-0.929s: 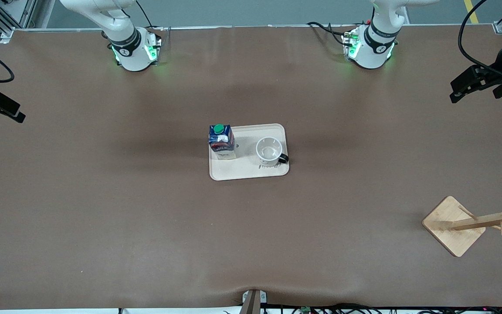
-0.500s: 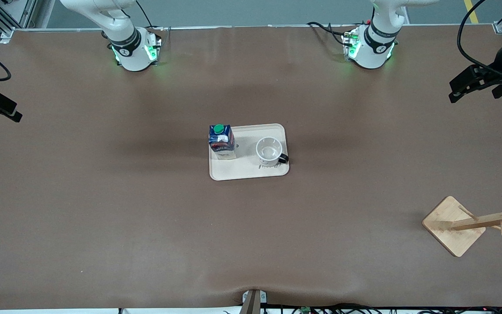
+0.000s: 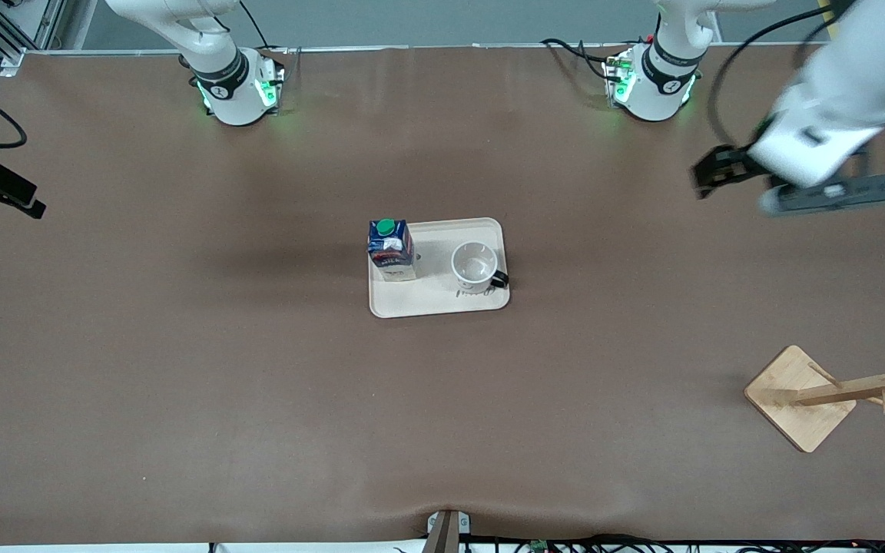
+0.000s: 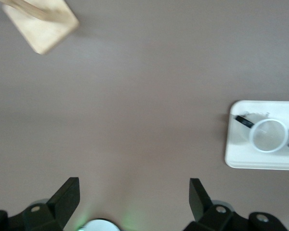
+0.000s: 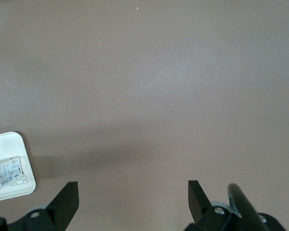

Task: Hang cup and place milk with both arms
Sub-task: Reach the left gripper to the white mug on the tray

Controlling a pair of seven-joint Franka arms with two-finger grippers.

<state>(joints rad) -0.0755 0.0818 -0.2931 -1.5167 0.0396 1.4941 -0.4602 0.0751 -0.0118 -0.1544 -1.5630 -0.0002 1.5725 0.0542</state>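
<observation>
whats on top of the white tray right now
A dark blue and white milk carton with a green cap and a small white mug with a black handle stand on the white rectangular tray. The tray surface beneath them is covered.

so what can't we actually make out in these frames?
- Left gripper: motion-blurred in the front view; the left wrist view shows its fingers apart over bare table.
- Right gripper: cut by the front view's edge.
- Milk: right wrist view's edge cuts it.
- Cup: face print too small.
- Wooden rack: post end cut off by the front view's edge.
</observation>
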